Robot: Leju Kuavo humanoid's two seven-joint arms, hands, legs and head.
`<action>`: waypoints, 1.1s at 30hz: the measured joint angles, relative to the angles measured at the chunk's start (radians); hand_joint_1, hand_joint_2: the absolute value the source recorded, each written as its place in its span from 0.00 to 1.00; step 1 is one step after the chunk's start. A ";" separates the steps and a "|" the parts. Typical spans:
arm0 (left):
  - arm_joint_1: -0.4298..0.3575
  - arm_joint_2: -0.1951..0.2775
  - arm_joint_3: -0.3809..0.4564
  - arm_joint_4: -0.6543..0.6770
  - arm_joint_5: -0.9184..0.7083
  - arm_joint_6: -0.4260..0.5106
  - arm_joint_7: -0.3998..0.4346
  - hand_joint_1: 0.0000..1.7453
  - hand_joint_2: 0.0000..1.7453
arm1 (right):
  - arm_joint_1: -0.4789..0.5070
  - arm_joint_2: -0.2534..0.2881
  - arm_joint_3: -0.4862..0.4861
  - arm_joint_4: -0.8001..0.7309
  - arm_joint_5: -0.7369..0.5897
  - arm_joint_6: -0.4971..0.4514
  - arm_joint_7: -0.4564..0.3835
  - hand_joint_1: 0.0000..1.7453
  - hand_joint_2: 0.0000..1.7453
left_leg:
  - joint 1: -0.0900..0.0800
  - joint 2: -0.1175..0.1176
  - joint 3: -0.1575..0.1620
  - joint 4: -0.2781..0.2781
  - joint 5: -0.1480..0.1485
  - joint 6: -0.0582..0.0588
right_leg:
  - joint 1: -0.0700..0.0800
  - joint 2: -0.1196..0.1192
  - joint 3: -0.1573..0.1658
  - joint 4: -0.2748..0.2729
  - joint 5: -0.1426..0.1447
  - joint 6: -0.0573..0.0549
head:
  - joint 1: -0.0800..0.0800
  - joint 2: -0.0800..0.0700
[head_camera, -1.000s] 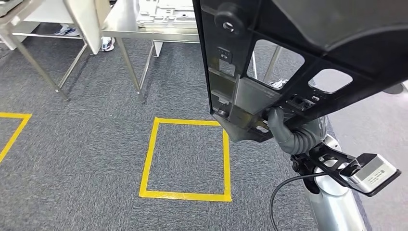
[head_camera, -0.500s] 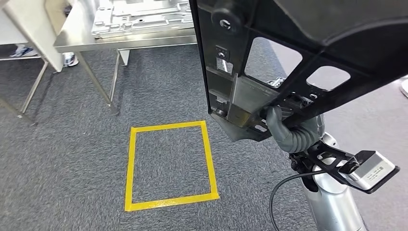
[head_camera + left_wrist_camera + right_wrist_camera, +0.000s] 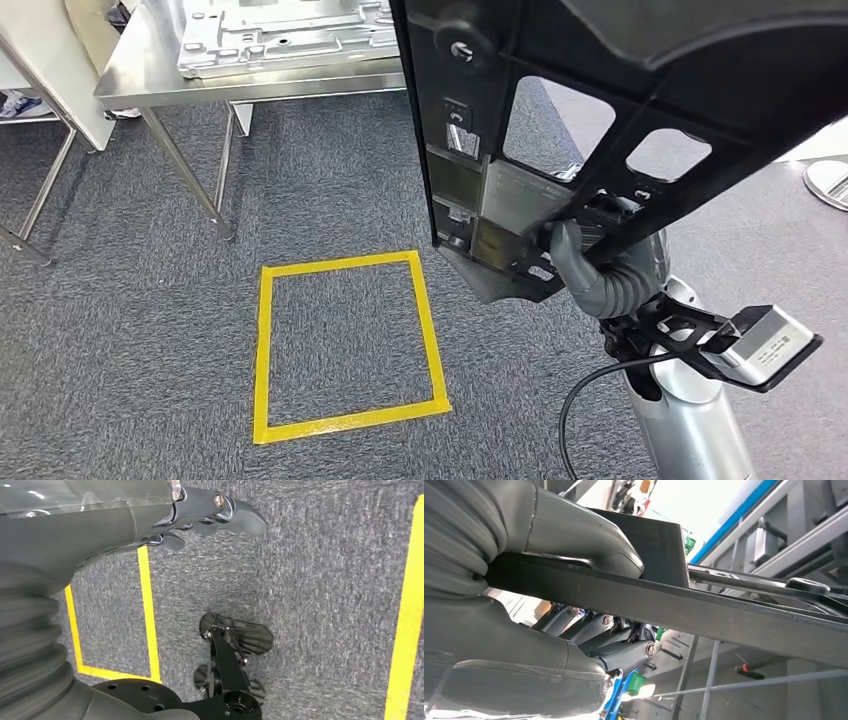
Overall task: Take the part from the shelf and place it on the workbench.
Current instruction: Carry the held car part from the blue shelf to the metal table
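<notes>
Black moulded plastic, the part point(image 3: 600, 110) hangs high and close before my head camera, a large panel with cut-out windows and metal brackets on its near face. My right hand point(image 3: 590, 265) grips its lower edge from beneath; in the right wrist view the thick grey thumb point(image 3: 584, 540) presses on one face of the flat edge while the darker fingers point(image 3: 619, 640) curl against the other face, so the panel is pinched firmly between them. My left hand point(image 3: 200, 515) hangs over the carpet, its fingers loosely apart and holding nothing. Grey carpet floor point(image 3: 140, 330) lies below, marked with a yellow tape square point(image 3: 345, 345) just left of the panel's lower corner. Farther off, up and to the left, stands the steel counter point(image 3: 140, 80), carrying a pale grey stamped metal plate point(image 3: 285, 35); the part is well apart from it, in the air. I can read no brand, label or writing on any surface; the small markings on the panel's brackets are too blurred to tell.
</notes>
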 joint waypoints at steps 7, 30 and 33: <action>-0.002 0.001 0.000 0.000 0.000 0.002 -0.004 0.00 1.00 | -0.002 0.003 0.000 -0.001 0.003 0.000 -0.003 1.00 1.00 | -0.001 0.005 0.002 0.037 -0.040 -0.040 | 0.006 0.000 0.071 -0.119 0.013 -0.040 | -0.005 0.000; 0.010 0.003 0.001 0.000 0.000 0.005 -0.008 0.00 1.00 | -0.009 0.010 -0.002 0.015 0.024 -0.002 0.011 1.00 1.00 | 0.005 -0.066 0.058 -0.007 -0.046 0.001 | -0.013 0.009 -0.034 0.041 -0.056 0.017 | 0.003 0.000; 0.009 0.003 0.001 0.000 0.000 0.005 -0.008 0.00 1.00 | -0.007 0.009 -0.003 0.019 0.024 -0.002 0.011 1.00 1.00 | 0.010 -0.089 0.087 -0.007 -0.080 -0.023 | -0.015 0.033 -0.012 -0.089 0.060 0.012 | 0.005 0.000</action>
